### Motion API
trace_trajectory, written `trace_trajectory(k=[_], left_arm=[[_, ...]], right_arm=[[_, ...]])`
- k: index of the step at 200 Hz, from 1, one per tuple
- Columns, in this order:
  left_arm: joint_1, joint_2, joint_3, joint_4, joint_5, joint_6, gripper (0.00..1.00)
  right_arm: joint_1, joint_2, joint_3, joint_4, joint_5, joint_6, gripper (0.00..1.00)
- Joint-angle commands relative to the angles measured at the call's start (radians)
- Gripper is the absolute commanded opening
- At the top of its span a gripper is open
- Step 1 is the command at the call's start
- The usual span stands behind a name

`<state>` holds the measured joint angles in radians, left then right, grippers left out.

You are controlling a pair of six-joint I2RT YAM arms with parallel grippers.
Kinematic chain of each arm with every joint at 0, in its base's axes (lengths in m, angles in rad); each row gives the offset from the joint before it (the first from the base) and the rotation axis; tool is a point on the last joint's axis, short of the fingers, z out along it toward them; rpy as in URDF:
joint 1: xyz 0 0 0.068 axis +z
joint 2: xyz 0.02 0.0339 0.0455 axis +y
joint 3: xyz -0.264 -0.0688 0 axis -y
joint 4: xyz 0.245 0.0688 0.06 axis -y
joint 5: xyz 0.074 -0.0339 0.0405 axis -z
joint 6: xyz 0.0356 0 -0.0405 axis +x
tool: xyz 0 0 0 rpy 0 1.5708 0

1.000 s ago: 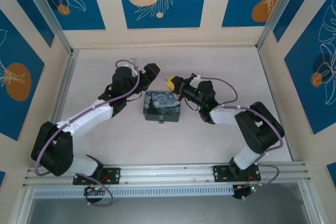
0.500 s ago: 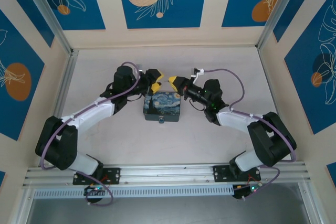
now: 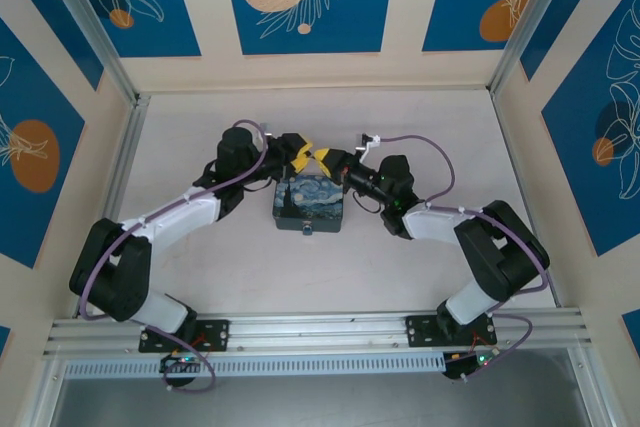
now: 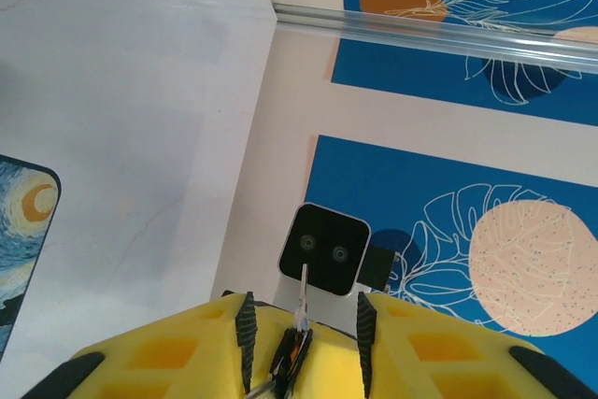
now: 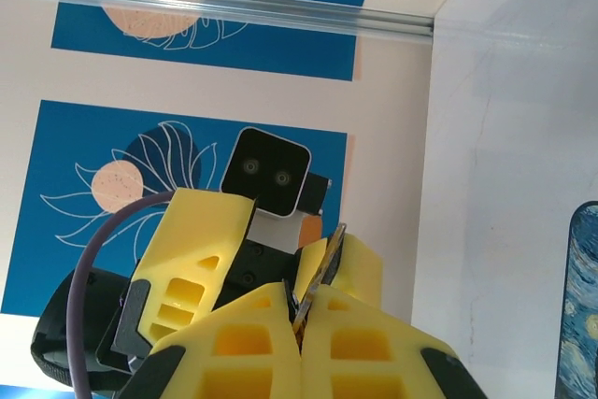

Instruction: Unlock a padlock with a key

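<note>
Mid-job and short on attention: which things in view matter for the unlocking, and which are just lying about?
Job:
key, pinched in right gripper
left gripper, open around it
padlock, at the near edge of the night-sky box

Lying about:
night-sky box
table

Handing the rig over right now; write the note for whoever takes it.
Right gripper: shut on the key, by the far edge of the box.
Left gripper: facing it, jaws apart either side of the key, no grip visible.
Padlock: at the box's near edge, no gripper on it.
Done: key picked up.
Left: bring key to padlock, insert, turn.
</note>
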<state>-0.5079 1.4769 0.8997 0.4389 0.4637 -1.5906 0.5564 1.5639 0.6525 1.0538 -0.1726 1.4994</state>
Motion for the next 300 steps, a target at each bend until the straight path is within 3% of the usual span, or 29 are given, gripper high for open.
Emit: trace_trajectory(k=[1, 48, 86, 127, 148, 152, 168, 186, 217, 253, 277, 300], left_arm=[[-0.008, -0.003, -0.023, 0.056, -0.003, -0.012, 0.33], [-0.014, -0.007, -0.037, 0.070, -0.015, -0.016, 0.19], [-0.013, -0.006, -0.034, 0.071, -0.016, -0.016, 0.15], [-0.013, 0.003, -0.028, 0.083, -0.022, -0.013, 0.00], [-0.014, 0.010, -0.021, 0.086, -0.020, 0.003, 0.00], [-0.012, 0.011, -0.017, 0.083, -0.017, 0.014, 0.00], [-0.007, 0.013, 0.010, 0.057, 0.004, 0.091, 0.00], [0.007, 0.007, 0.060, -0.023, 0.044, 0.240, 0.00], [0.026, -0.001, 0.118, -0.127, 0.104, 0.480, 0.00], [0.033, 0.008, 0.149, -0.173, 0.176, 0.682, 0.00], [0.033, 0.019, 0.143, -0.129, 0.216, 0.723, 0.00], [0.033, 0.022, 0.127, -0.067, 0.249, 0.732, 0.00]], right_arm=[[0.005, 0.015, 0.014, 0.054, 0.049, 0.013, 0.00], [0.007, 0.049, 0.019, 0.086, 0.071, 0.048, 0.00], [0.014, 0.064, 0.012, 0.105, 0.076, 0.055, 0.00], [0.016, 0.061, 0.003, 0.106, 0.078, 0.059, 0.00], [0.013, 0.052, -0.008, 0.107, 0.073, 0.059, 0.00], [0.011, 0.048, -0.014, 0.105, 0.071, 0.060, 0.05], [-0.003, 0.009, -0.059, 0.081, 0.068, 0.060, 0.42], [-0.032, -0.073, -0.135, 0.018, 0.050, 0.046, 0.52], [-0.088, -0.299, -0.218, -0.294, -0.013, -0.046, 0.53], [-0.133, -0.563, -0.167, -0.679, -0.032, -0.248, 0.52], [-0.174, -0.602, -0.105, -0.751, -0.070, -0.317, 0.48], [-0.189, -0.558, -0.052, -0.710, -0.104, -0.339, 0.41]])
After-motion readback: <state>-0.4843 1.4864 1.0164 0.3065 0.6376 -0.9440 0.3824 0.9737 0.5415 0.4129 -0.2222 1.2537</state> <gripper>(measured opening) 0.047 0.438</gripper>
